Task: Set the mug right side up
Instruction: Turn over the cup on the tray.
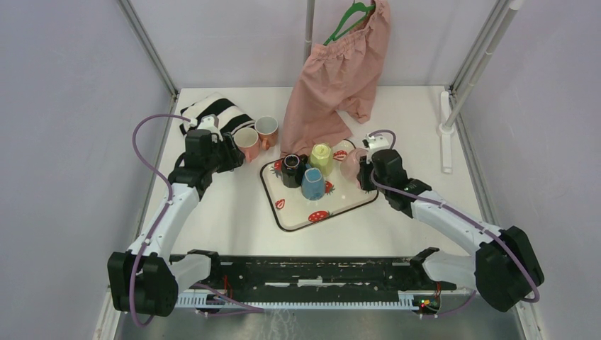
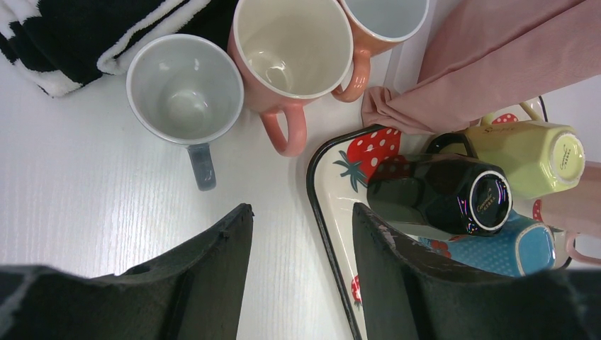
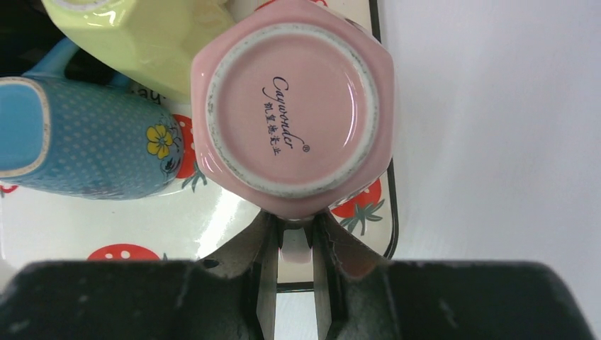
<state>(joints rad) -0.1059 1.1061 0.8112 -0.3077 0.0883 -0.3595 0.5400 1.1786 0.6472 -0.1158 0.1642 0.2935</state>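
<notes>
We found the pink mug [image 3: 290,106] upside down at the right edge of the tray [image 3: 64,223], its handle pointing straight back into our right hand [image 3: 294,244], which pinched it narrowly. Our left hand [image 2: 301,241] hung half-open, empty, well apart.

tray [image 1: 344,200]: four mugs [image 1: 312,183] on it | rightmost mug [image 3: 292,106] at its right edge | three mugs [image 2: 186,88] left of tray | garment [image 1: 333,78] behind

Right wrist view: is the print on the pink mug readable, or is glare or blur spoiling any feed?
Right wrist: print on the pink mug is sharp; the right gripper near the lens is soft. Left wrist: small highlights on the black mug, no washout. Top: even light, faint shadows.
</notes>
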